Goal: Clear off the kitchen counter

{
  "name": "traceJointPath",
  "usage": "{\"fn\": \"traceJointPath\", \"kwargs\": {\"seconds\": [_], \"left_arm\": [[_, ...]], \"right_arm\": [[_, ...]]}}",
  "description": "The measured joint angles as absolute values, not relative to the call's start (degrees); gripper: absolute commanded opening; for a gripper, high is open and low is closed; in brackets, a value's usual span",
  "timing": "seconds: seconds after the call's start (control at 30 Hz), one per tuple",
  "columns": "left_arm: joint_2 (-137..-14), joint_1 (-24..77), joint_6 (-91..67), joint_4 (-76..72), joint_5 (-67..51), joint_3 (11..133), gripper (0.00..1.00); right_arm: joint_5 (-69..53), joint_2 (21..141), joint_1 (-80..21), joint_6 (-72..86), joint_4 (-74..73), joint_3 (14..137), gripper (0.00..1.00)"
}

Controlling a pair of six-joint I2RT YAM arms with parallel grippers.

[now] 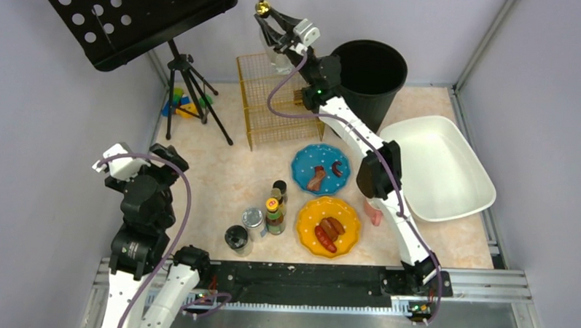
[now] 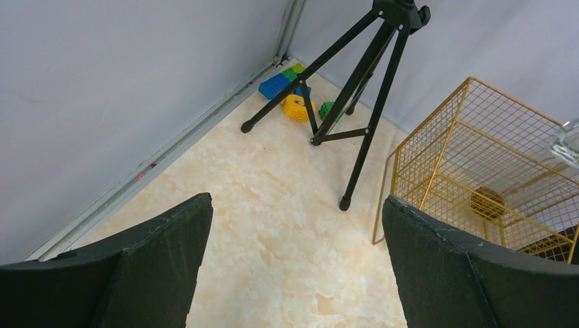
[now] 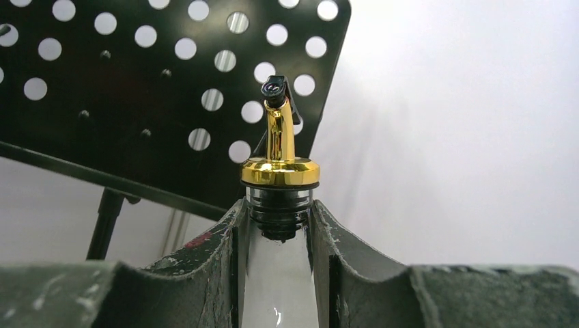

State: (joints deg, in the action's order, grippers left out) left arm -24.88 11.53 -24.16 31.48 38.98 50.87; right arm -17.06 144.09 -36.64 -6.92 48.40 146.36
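Up high at the far side, the right gripper (image 1: 272, 28) is clamped on the neck of a glass bottle (image 3: 276, 280), jaws narrowed tight just under its gold pourer (image 3: 280, 167). Only the right wrist view shows that grip up close, with the perforated black music stand (image 3: 136, 89) behind. From above, the bottle hangs over the gold wire basket (image 1: 255, 90), beside the black bin (image 1: 371, 72). The left gripper (image 2: 297, 199) is spread wide with nothing in it. Its own camera picks up what the overhead barely gives: a round brown thing (image 2: 488, 203) inside the basket, and the stand's tripod (image 2: 362, 89) planted on the kitchen counter (image 1: 221, 176), which fills the whole floor of the cell. A pile of toy blocks (image 2: 287, 92) sits in the far left corner by the wall rail. There is open counter between the left arm and the basket, while the right side is crowded: one white tub (image 1: 437, 169) sits hard against the right edge. The count is two plates, a blue one (image 1: 321, 169) with two brown pieces and a yellow one (image 1: 328, 226) with what look like three sausages. Four small containers (image 1: 260, 218) cluster just left of the plates, and one pink item (image 1: 374, 214) lies under the right arm.
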Motion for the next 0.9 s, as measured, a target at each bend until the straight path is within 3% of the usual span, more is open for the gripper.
{"fn": "traceJointPath", "kwargs": {"seconds": [0.5,0.9], "left_arm": [[-25.8,10.7,-23.5,31.0,33.3,50.9,0.95],[-40.4,10.6,-23.5,30.0,10.9,52.5,0.94]], "right_arm": [[-19.3,144.1,-36.0,-3.3,57.7,145.2,0.0],[-21.2,129.7,-36.0,-0.8,54.7,114.0,0.0]]}}
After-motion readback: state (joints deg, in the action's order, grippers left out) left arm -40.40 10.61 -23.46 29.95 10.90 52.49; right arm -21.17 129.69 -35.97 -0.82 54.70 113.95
